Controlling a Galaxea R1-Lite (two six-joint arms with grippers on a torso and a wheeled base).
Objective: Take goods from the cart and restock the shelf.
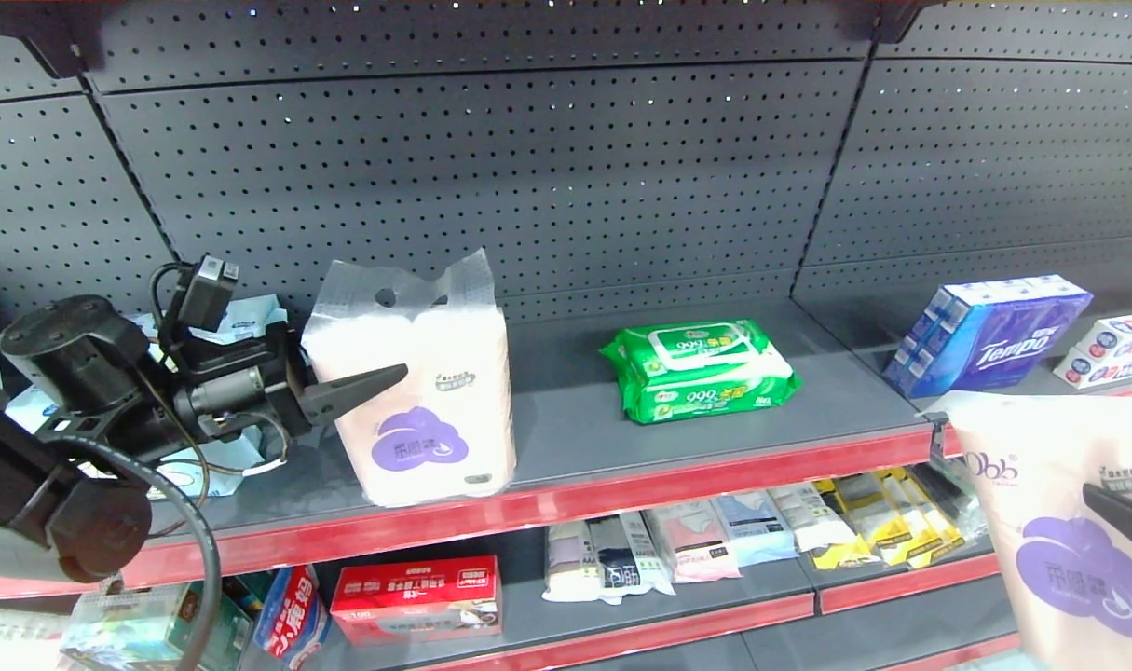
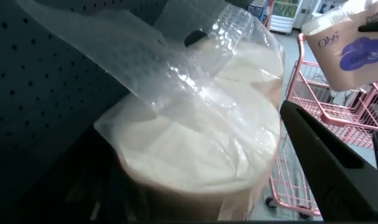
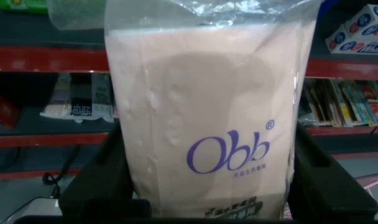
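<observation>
Left end effector (image 1: 342,391): level with the upper shelf (image 1: 621,419), set against the left side of the standing tissue pack (image 1: 416,391) and reaching across its front face. It is open and loose of the pack. The pack is upright on the shelf near the red front lip, with its clear plastic handle flap sticking up.

Right end effector (image 3: 207,143): closed on the second tissue pack (image 3: 207,124), a jaw on either side. The pack is held upright in the air, in front of the shelving and off to the right, lower than the upper shelf.

Same shelf, right of the standing pack: green wipes packet (image 1: 701,368) lying flat, well apart from it. In the next bay, a blue tissue box (image 1: 989,335) is tilted on its shelf.

Lower shelf: red box (image 1: 416,596), a row of flat packets (image 1: 715,540).

Pink cart (image 2: 338,106) on the floor off to the right.
</observation>
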